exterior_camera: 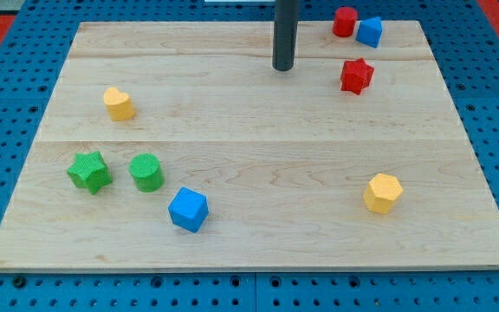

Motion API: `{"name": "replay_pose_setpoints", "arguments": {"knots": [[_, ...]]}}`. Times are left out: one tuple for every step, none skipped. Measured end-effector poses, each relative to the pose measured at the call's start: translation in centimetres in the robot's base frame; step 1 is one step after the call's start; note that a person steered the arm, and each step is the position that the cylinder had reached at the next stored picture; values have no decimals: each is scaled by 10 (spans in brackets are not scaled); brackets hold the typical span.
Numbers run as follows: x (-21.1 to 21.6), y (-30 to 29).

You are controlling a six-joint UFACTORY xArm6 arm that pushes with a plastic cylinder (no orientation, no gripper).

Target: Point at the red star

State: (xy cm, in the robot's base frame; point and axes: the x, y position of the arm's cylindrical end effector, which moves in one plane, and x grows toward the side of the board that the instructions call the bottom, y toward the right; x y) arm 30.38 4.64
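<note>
While my tip (283, 68) (a bare rod, no jaws) rests near the view's top, the red star (356, 75) lies to its right, apart.

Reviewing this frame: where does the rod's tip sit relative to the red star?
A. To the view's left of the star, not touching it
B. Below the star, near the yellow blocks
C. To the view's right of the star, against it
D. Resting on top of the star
A: my tip stands on bare board to the view's left of the red star, with a clear gap of wood between them.
</note>
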Motion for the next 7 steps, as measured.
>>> {"name": "replay_pose_setpoints", "arguments": {"knots": [[23,0],[42,0],[44,1],[44,14],[45,31],[56,44],[60,49]]}}
